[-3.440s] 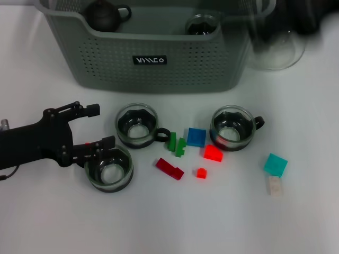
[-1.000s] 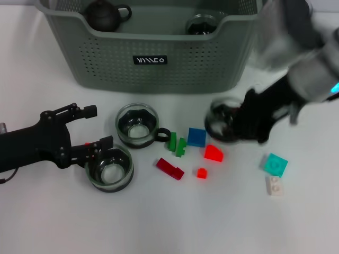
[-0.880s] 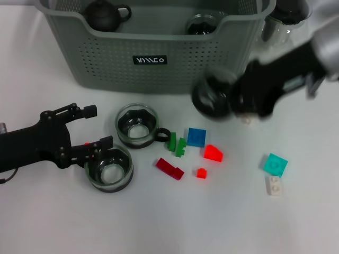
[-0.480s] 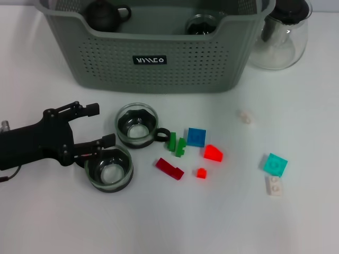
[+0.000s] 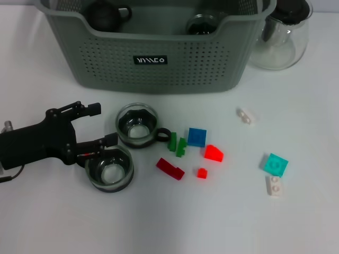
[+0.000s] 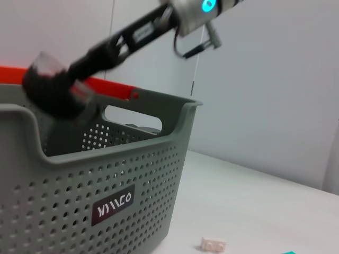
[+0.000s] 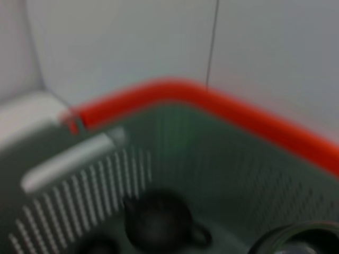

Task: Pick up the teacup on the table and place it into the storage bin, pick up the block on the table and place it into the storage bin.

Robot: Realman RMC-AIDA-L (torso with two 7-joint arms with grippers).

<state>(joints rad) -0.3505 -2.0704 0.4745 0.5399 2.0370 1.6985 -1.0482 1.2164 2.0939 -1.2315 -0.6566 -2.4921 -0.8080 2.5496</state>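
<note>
Two glass teacups on the table in front of the storage bin (image 5: 159,79). Far teacup (image 5: 137,125): upright, mouth up, handle pointing toward the robot's right, at the green block (image 5: 177,143). Near teacup (image 5: 109,168): upright, handle not visible.

Left gripper (image 5: 98,125) lies low and level, arm reaching in from the left, fingers spread; lower finger (image 5: 100,143) at the near teacup's rim, contact unclear.

Right gripper (image 6: 58,92), seen blurred in the left wrist view, hangs over the bin on an outstretched arm, apparently carrying something dark; finger state cannot be told.
</note>
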